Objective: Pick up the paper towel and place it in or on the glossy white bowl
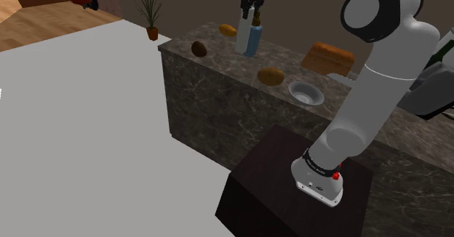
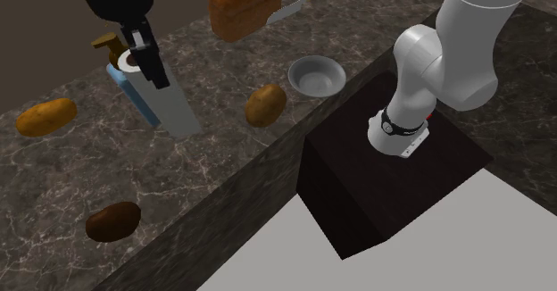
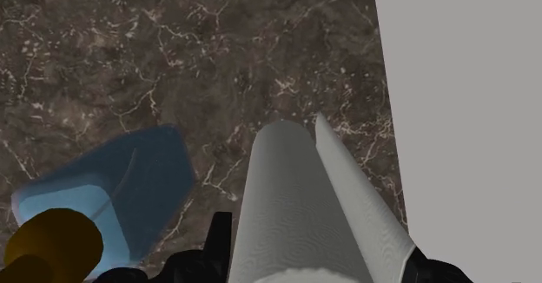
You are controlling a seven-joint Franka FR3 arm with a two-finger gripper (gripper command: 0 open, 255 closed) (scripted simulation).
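On the stone counter (image 1: 218, 52), the gripper (image 1: 250, 16) clasps the upright paper towel (image 1: 242, 38), fingers pressed against its sides. In the shoulder view, the bowl (image 1: 305, 92) lies at three o'clock. Lift straight up, clearing the blue bottle (image 1: 254, 42) and the potato (image 1: 271, 75).

Dim, flat rendered light with no glare.
The dark veined counter (image 1: 218, 119) looks murky, the grey floor (image 1: 80, 126) evenly bright; soft shading rounds the paper towel (image 3: 304, 212).
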